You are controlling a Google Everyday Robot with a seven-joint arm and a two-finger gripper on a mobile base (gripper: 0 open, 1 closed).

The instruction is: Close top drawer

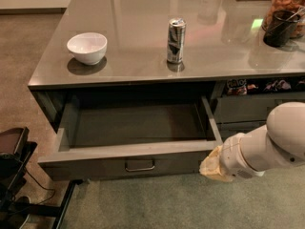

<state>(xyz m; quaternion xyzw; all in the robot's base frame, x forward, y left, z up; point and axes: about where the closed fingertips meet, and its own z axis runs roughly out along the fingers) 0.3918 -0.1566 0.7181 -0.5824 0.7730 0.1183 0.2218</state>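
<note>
The top drawer (136,128) is pulled far out from under the grey counter; it is a long, shallow, empty grey box. Its flat front (95,165) carries one small metal loop handle (139,166) at the centre. My gripper (211,164) sits at the end of the white arm (267,147), right at the right end of the drawer front, near its corner. The arm comes in from the right edge of the view.
On the glossy counter top (143,46) stand a white bowl (87,47), a tall drink can (175,40) and a dark cup (279,28) at the far right. A neighbouring drawer stack (248,109) lies right. Black equipment (14,175) stands at lower left on carpet.
</note>
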